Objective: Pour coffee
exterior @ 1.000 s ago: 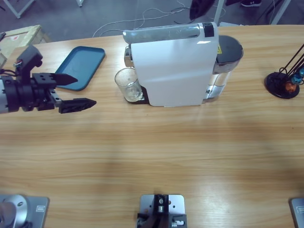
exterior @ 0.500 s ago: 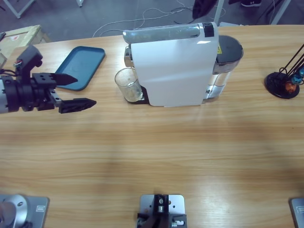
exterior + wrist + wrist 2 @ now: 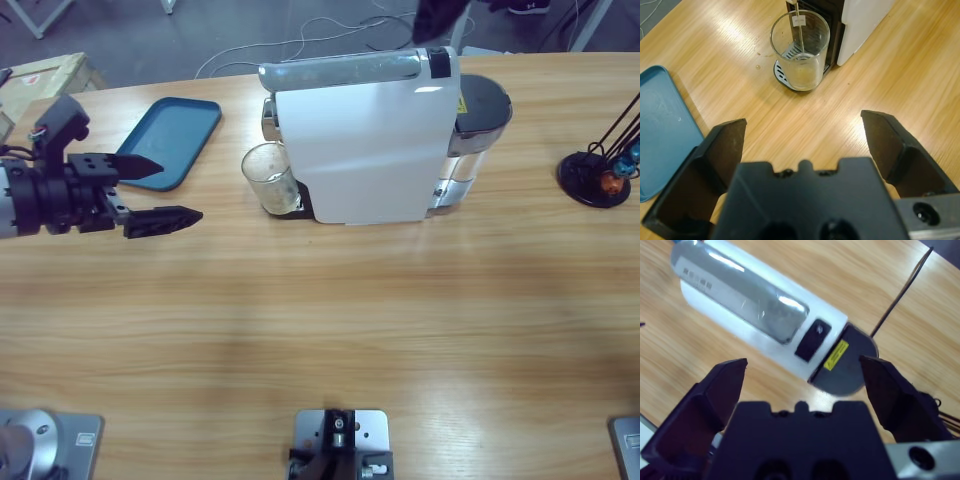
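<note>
A clear glass (image 3: 270, 178) (image 3: 800, 50) stands on the drip grate under the spout of the white coffee machine (image 3: 360, 140) (image 3: 860, 20) (image 3: 755, 305). A shallow pale amber layer of coffee (image 3: 802, 75) lies in its bottom, and a thin line runs down inside the glass from the spout. My left gripper (image 3: 180, 190) (image 3: 802, 122) hovers open to the left of the glass, pointing at it and a short way off. My right gripper (image 3: 802, 365) is open high above the machine's top, looking down on it; in the high view it shows only as a dark shape (image 3: 440, 15) at the top edge.
A blue tray (image 3: 170, 140) (image 3: 660, 130) lies behind the left gripper. The machine's dark grey water tank (image 3: 480, 105) (image 3: 847, 365) is at its right end. A black capsule stand (image 3: 600, 170) sits at the far right. A wooden crate (image 3: 40, 75) is at the far left.
The dark shape of the right gripper at the top edge has drifted a little to the right. The left arm and the glass have not moved.
</note>
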